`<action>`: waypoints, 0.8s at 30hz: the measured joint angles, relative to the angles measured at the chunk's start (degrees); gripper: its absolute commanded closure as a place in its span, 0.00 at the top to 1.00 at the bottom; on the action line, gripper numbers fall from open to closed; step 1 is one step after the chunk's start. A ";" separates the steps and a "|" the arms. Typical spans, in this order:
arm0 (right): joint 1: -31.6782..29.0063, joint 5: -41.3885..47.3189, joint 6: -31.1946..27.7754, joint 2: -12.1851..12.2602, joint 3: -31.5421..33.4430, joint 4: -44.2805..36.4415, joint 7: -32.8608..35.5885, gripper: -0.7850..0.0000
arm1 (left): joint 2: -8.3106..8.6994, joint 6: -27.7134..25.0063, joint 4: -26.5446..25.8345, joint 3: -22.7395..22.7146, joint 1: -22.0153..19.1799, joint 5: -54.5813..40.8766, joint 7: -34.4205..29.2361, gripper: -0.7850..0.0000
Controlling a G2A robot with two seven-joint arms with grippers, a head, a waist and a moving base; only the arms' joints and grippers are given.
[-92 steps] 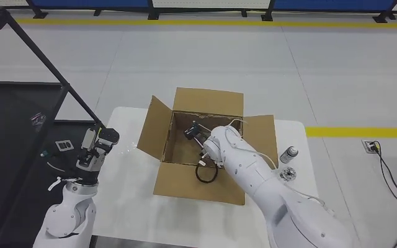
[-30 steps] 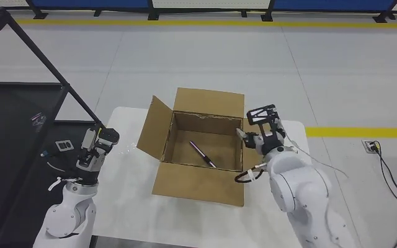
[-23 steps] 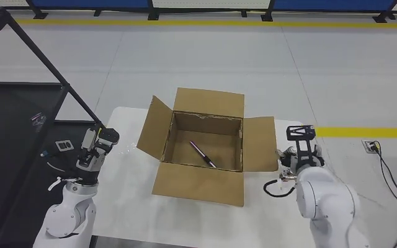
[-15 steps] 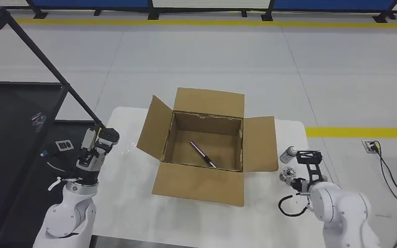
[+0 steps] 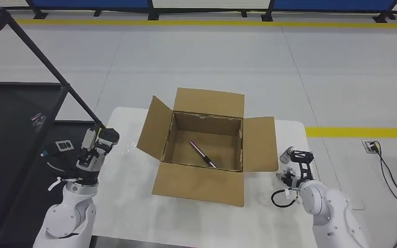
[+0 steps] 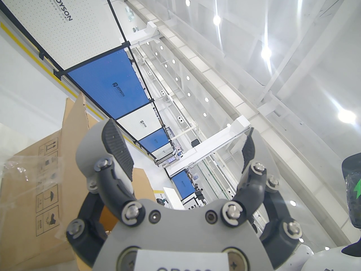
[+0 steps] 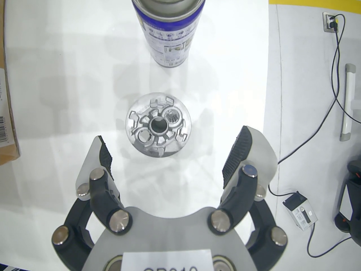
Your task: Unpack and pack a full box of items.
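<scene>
Factory hall, yellow floor lines (image 5: 353, 131), blue partition panels (image 6: 107, 83), high ceiling lights (image 6: 266, 54)

One open cardboard box (image 5: 197, 180) stands on the single white table (image 5: 124, 198), with one dark pen (image 5: 203, 154) lying inside it. Right of the box are one spray can (image 7: 168, 21) and, just nearer, one round metal part (image 7: 158, 124). One scrap of clear plastic (image 6: 12, 166) lies left of the box.

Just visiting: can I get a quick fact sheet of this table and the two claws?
Box: open cardboard box on white table
Inside box: one dark pen-like stick
Outside box: upright spray can, round metal part beside it
Right gripper: open, over the metal part
Left gripper: open, pointing upward, beside the box
</scene>
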 measured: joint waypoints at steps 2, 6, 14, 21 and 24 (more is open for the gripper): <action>1.31 0.54 -0.26 -0.06 -0.54 2.30 -0.67 0.00 | 0.00 0.00 0.00 0.00 0.00 0.00 0.00 1.00; 3.16 1.12 -0.19 -0.12 -1.16 5.47 -1.85 0.00 | 0.00 0.00 0.00 0.00 0.00 0.00 0.00 1.00; 3.45 1.24 0.15 0.08 -1.13 4.34 -0.97 0.00 | 0.00 0.00 0.00 0.00 0.00 0.00 0.00 1.00; -0.27 0.42 3.28 0.49 1.51 -7.52 -1.80 0.00 | 0.00 0.00 0.00 0.00 0.00 0.00 0.00 1.00; -0.86 -3.58 7.46 0.48 1.01 -16.46 -0.04 0.00 | 0.00 0.00 0.00 0.00 0.00 0.00 0.00 1.00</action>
